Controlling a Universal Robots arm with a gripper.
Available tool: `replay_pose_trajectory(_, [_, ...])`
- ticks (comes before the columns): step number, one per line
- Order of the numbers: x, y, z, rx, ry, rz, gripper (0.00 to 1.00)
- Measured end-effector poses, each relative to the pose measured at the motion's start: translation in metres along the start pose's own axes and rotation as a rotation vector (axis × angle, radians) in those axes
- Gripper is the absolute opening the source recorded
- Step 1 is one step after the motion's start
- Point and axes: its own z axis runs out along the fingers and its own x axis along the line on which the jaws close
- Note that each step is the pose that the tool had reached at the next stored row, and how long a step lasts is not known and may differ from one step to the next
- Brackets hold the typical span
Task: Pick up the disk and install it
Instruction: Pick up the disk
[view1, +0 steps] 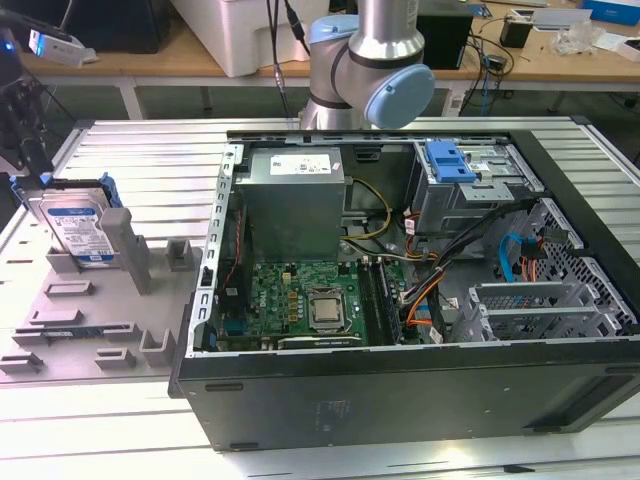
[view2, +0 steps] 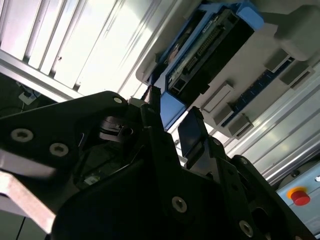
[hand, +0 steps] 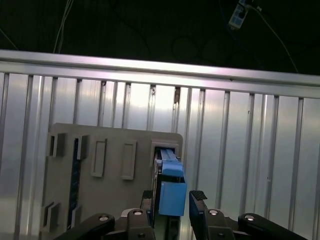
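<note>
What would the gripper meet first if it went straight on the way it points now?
Most likely the disk, its blue bracket standing in the grey holder ahead of the open gripper; depth is unclear.

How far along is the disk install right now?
Nothing is done yet: the disk stands in its grey holder, outside the computer case. In hand: the open gripper straddles its blue bracket, not clamped. Left: lifting it and installing it.

Slotted metal table bears grey fixture and computer case
</note>
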Motion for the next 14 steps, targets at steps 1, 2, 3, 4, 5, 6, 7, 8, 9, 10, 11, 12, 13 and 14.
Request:
replay_pose_trajectory(1, [-0.0002, 0.0003, 0.0005, 0.0006, 0.0001, 0.000, 0.42])
replay_pose_trajectory(2, [-0.0003, 0.0005, 0.0009, 0.0010, 0.0001, 0.000, 0.42])
replay_pose_trajectory(3, [-0.0005, 0.0008, 0.0013, 0.0014, 0.0001, 0.000, 0.42])
replay_pose_trajectory(4, [-0.0007, 0.0011, 0.0019, 0.0020, 0.0001, 0.000, 0.42])
replay_pose_trajectory(5, [-0.0009, 0.0013, 0.0023, 0.0024, 0.0002, 0.000, 0.42])
replay_pose_trajectory(6, [-0.0011, 0.0016, 0.0031, 0.0032, 0.0003, 0.000, 0.42])
replay_pose_trajectory(7, [-0.0012, 0.0017, 0.0034, 0.0036, 0.0004, 0.000, 0.42])
replay_pose_trajectory(8, [-0.0012, 0.0018, 0.0039, 0.0039, 0.0004, 0.000, 0.42])
replay_pose_trajectory(9, [-0.0013, 0.0019, 0.0043, 0.0043, 0.0004, 0.000, 0.42])
replay_pose_trajectory(10, [-0.0013, 0.0019, 0.0046, 0.0045, 0.0005, 0.000, 0.42])
replay_pose_trajectory(11, [-0.0013, 0.0019, 0.0051, 0.0047, 0.0005, 0.000, 0.42])
replay_pose_trajectory(12, [-0.0013, 0.0019, 0.0053, 0.0048, 0.0005, 0.000, 0.42])
replay_pose_trajectory(13, [-0.0013, 0.0018, 0.0058, 0.0052, 0.0004, 0.000, 0.42])
replay_pose_trajectory(14, [-0.0014, 0.0018, 0.0061, 0.0055, 0.0002, 0.000, 0.42])
